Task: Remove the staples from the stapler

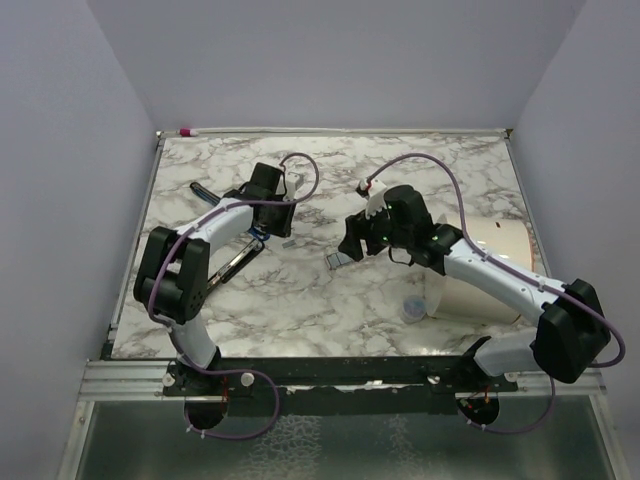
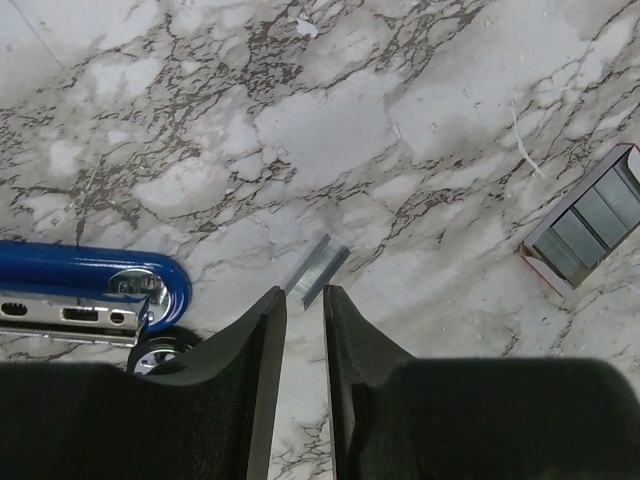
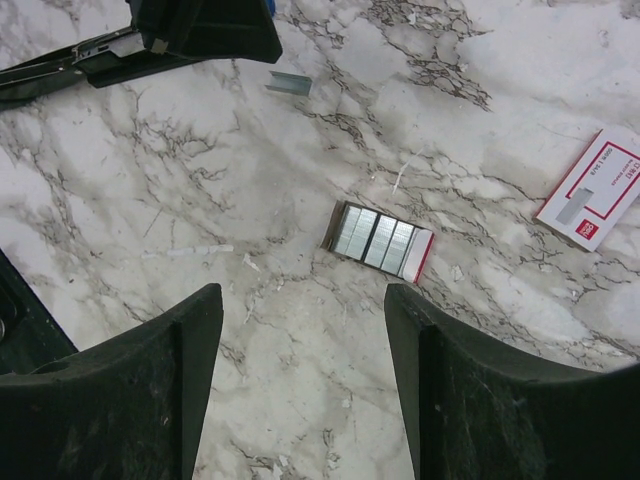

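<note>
From above, the left gripper [image 1: 280,228] hangs over the marble table [image 1: 300,310]. The stapler [image 1: 235,262] lies long and opened out just beside it, towards the arm's own base. A loose strip of staples [image 1: 288,241] lies just off its tips. The right gripper [image 1: 358,243] is farther from that strip, over a staple box [image 1: 335,260].

Left wrist view: the jaws stand a narrow slit apart with nothing in them. The strip lies just ahead, slanting up to the right across the line of the slit, so the left arm is plainly the nearer one. The blue-topped stapler sits off to the left; whether its silvery rail holds more staples I can't tell.

Right wrist view: jaws wide apart and empty, with the box on the table ahead of them.
</note>
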Controlling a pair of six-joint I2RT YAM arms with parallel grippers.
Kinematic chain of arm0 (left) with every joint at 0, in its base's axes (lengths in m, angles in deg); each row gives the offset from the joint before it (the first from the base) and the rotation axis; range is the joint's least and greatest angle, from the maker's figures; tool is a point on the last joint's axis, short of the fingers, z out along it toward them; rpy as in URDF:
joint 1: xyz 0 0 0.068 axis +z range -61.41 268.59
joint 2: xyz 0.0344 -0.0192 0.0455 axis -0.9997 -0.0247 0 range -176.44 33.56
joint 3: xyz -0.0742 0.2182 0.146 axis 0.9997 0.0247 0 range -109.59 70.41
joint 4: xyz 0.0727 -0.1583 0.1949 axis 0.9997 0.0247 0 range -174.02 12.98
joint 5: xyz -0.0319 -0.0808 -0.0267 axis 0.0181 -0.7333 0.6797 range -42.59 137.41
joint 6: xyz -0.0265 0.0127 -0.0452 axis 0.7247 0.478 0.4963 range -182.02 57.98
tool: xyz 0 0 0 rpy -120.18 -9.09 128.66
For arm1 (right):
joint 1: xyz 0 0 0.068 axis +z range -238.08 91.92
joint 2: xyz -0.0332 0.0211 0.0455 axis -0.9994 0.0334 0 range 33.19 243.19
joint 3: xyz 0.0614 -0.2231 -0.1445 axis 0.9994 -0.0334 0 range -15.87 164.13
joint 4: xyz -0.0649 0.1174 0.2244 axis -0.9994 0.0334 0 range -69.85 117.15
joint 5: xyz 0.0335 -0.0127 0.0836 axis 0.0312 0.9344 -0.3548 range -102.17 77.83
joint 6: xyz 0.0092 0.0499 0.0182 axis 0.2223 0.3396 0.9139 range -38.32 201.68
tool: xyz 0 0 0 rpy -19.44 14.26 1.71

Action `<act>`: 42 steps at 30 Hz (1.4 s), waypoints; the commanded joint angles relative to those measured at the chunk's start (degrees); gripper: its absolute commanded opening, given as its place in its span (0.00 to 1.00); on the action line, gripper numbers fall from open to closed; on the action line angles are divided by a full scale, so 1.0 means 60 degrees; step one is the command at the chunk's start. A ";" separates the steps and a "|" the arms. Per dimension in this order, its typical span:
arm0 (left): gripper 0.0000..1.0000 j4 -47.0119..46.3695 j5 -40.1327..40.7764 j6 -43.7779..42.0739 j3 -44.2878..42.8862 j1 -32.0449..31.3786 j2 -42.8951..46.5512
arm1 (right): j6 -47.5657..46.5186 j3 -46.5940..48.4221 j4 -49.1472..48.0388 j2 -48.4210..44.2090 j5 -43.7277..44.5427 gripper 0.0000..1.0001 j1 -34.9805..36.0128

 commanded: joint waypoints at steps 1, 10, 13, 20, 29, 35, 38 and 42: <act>0.24 0.0390 -0.0070 -0.0526 -0.0307 -0.0154 -0.0457 | -0.0236 -0.0204 -0.0401 -0.0363 -0.0013 0.66 0.0021; 0.23 0.0428 -0.0008 -0.0629 -0.0503 -0.0292 -0.0924 | -0.0266 -0.0247 -0.0492 -0.0384 0.0020 0.66 0.0015; 0.22 0.0394 -0.0044 -0.0631 -0.0523 -0.0298 -0.0996 | -0.0274 -0.0253 -0.0477 -0.0375 0.0009 0.66 0.0024; 0.21 0.0397 0.0182 -0.0665 -0.0588 -0.0298 -0.1093 | -0.0277 -0.0282 -0.0502 -0.0348 0.0048 0.66 0.0003; 0.20 0.0465 0.0201 -0.0651 -0.0683 -0.0306 -0.1283 | -0.0301 -0.0284 -0.0539 -0.0278 0.0061 0.66 0.0018; 0.18 0.0498 0.0266 -0.0622 -0.0718 -0.0306 -0.1340 | -0.0301 -0.0282 -0.0525 -0.0244 0.0060 0.66 0.0020; 0.18 0.0429 0.0196 -0.0581 -0.0683 -0.0305 -0.1139 | -0.0297 -0.0288 -0.0524 -0.0248 0.0075 0.66 0.0013; 0.27 0.0520 -0.0095 -0.0438 -0.0706 -0.0314 -0.0807 | -0.0319 -0.0312 -0.0510 -0.0241 0.0082 0.66 0.0020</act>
